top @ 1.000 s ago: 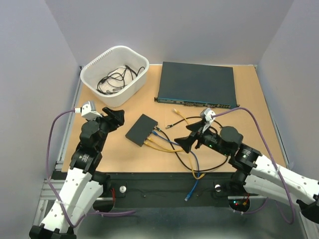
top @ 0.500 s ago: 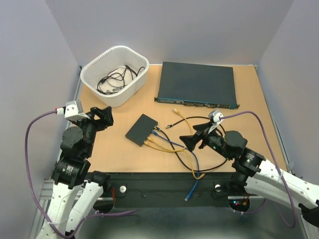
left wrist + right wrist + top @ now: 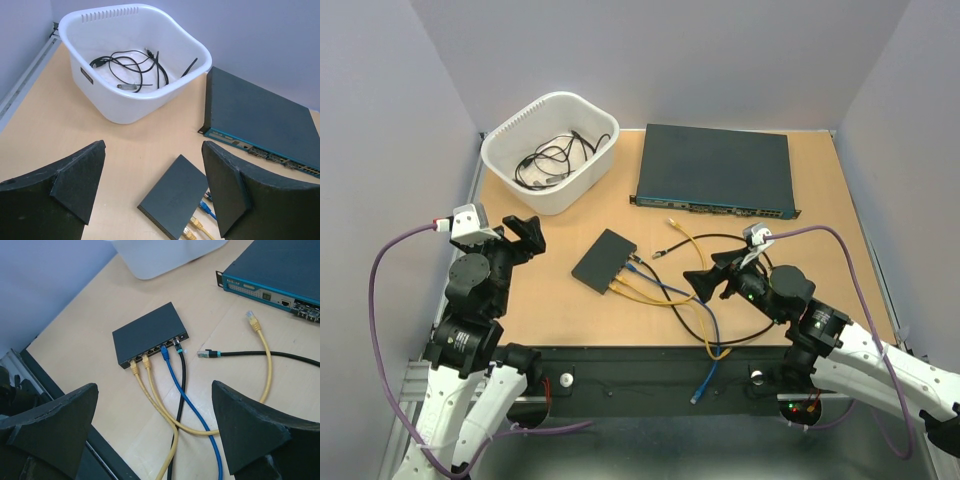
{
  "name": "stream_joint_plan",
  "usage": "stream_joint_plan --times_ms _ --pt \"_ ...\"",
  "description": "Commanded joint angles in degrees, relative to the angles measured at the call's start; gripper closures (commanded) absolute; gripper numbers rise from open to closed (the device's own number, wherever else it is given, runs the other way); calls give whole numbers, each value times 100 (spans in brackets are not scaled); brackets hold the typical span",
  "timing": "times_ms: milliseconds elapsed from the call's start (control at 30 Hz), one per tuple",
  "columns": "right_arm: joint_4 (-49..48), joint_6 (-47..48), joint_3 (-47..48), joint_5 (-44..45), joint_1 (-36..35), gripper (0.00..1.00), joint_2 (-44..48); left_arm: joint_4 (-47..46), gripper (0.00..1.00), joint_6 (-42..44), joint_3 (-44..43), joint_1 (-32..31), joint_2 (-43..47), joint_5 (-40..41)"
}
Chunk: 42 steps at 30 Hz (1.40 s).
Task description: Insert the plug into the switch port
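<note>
The small black switch box (image 3: 604,260) lies flat on the wooden table, also in the left wrist view (image 3: 175,197) and the right wrist view (image 3: 147,337). Its port edge holds two yellow plugs (image 3: 137,361), a blue plug (image 3: 164,351) and a black plug (image 3: 177,345). A loose black cable with a grey plug (image 3: 205,353) lies just right of the box. A loose yellow plug (image 3: 251,317) lies farther back. My left gripper (image 3: 527,234) is open and empty, left of the box. My right gripper (image 3: 710,276) is open and empty, right of the box, above the cables.
A large dark unit (image 3: 715,168) sits at the back right. A white tub (image 3: 555,195) holding black cables stands at the back left. Yellow, blue and black cables (image 3: 690,310) loop across the table toward its front edge, and the blue one hangs over it.
My left arm has drawn back to the left, away from the box. My right gripper has shifted slightly right. Neither holds anything.
</note>
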<state>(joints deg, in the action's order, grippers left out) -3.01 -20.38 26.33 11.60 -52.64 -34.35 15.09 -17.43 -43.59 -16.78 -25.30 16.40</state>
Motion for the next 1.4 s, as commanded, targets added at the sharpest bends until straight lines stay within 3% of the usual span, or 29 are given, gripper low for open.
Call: stream_joint_plan --times_ms 0,1367 --pt "-192 -36 30 -87 -62 0 60 -147 11 73 44 16 -45 100" --pt "-192 52 92 -597 -62 0 -37 -129 11 56 44 16 -98 100"
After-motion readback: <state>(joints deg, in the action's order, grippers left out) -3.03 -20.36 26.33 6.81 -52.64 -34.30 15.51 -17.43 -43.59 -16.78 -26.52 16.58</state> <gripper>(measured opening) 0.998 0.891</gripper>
